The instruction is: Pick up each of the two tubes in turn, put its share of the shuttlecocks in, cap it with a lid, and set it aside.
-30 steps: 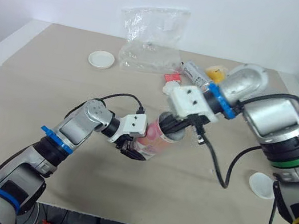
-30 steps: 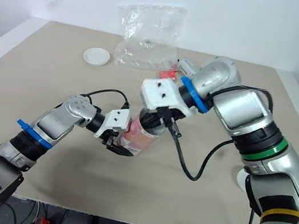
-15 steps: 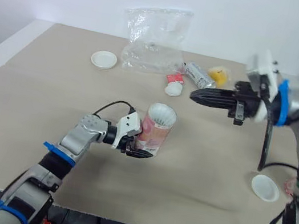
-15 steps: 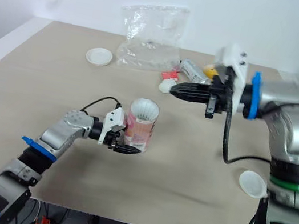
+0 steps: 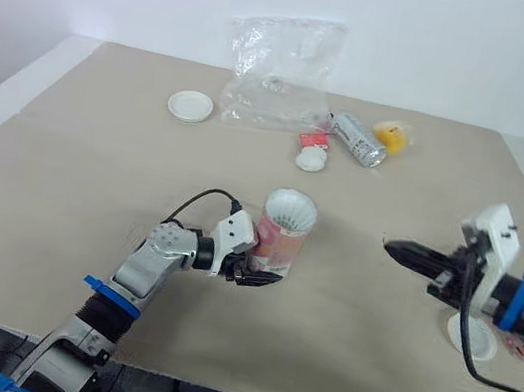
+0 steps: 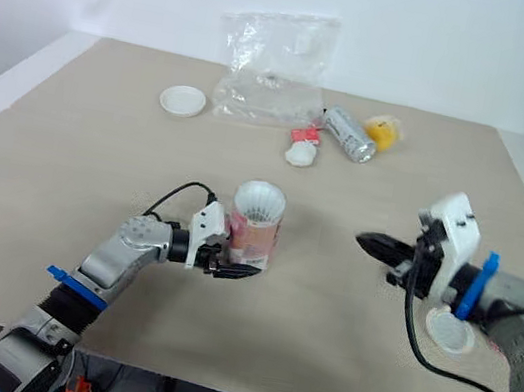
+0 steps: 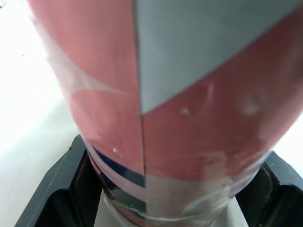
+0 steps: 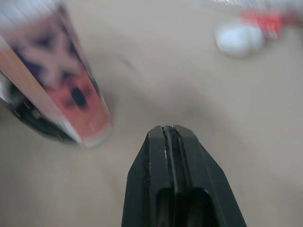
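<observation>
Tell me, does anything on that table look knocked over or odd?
One thing: the silver tube lies on its side near the plastic bag, while the pink tube stands upright in the left claw.

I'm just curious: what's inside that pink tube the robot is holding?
The open mouth of the pink tube, gripped near its base by the left pincer, shows white shuttlecock feathers. How many shuttlecocks sit beneath them is hidden by the tube's wall.
</observation>
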